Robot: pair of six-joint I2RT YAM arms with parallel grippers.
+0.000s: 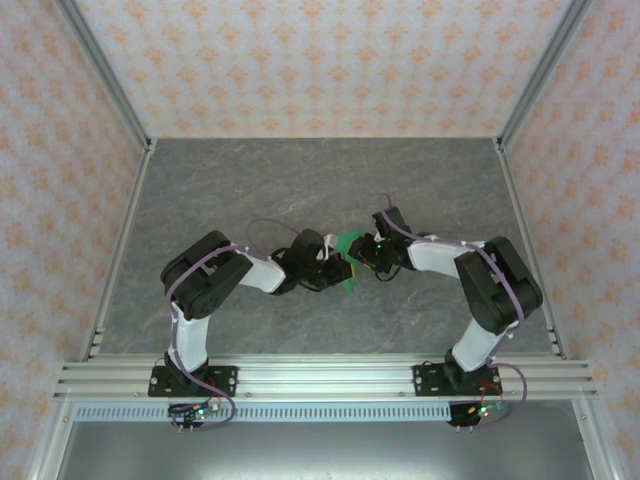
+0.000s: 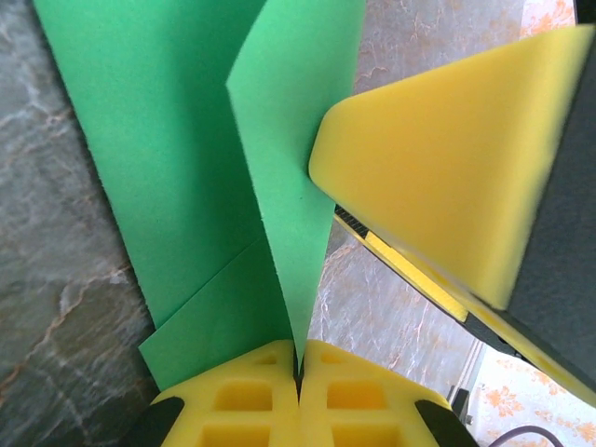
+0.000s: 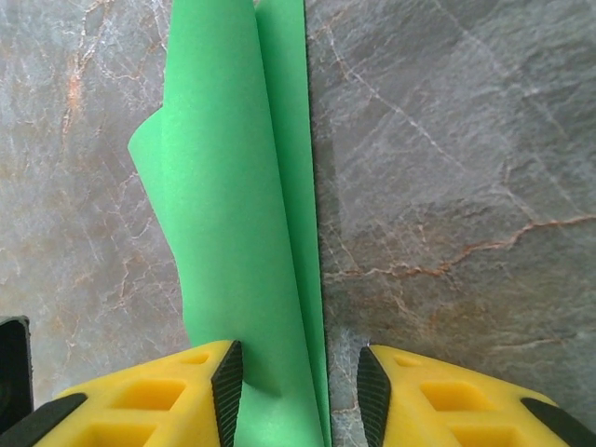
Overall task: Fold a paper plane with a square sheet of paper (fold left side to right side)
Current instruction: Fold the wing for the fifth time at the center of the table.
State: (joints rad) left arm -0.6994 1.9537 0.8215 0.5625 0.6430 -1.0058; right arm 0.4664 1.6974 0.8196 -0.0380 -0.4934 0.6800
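So the left pincer [image 2: 300, 361] is pressed together on the bottom tip of the thin bright green creased sheet of paper [image 2: 177, 140], I'd guess to anchor it while one flap stands up. The right pincer [image 3: 300, 358] is spread either side of that raised flap, not squeezing yet. Probably lining up the left-over-right fold. The paper sits mid grey marbled tabletop [image 3: 447, 186], between both arms.

No legible text, label, brand, number or sign; square sheet of paper [image 3: 233, 233] unmarked.
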